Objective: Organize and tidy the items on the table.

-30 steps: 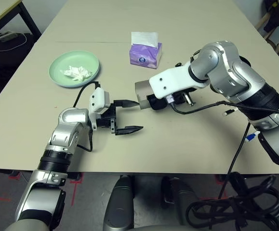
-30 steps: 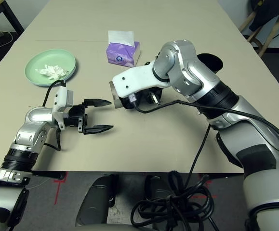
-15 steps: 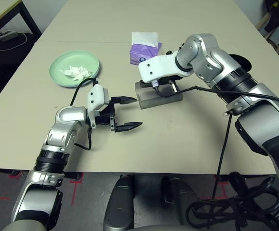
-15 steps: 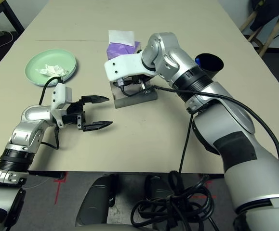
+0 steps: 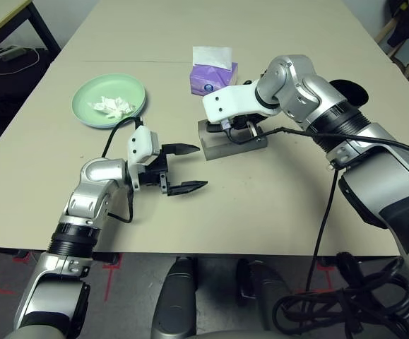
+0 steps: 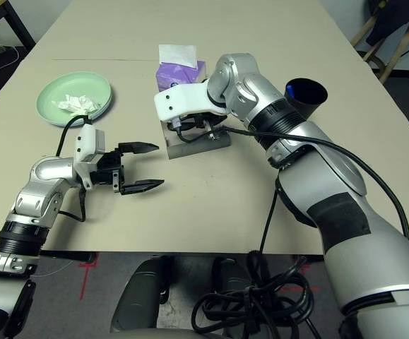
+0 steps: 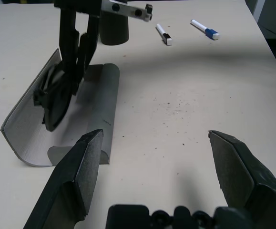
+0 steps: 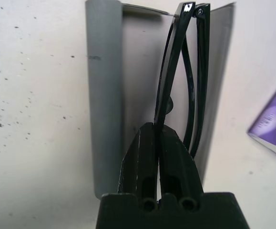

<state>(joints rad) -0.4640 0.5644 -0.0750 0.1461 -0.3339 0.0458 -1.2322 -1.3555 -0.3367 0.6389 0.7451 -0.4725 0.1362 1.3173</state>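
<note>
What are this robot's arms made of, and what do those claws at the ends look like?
Both arms are shiny silver metal segments with black ribbed bands at the joints. Each wrist carries a white plastic block, fed by a loose black cable. The left claw has two pointed black fingers; the right claw has two slim black fingers too.

left tool (image 5: 187, 168) open, grey case (image 5: 231, 139)

Folded black sunglasses (image 8: 176, 81) stand on edge inside the open grey glasses case (image 7: 99, 109) mid-desk. Crumpled white tissue (image 5: 112, 106) lies on the mint green plate (image 5: 84, 106) near the desk's left edge.
</note>
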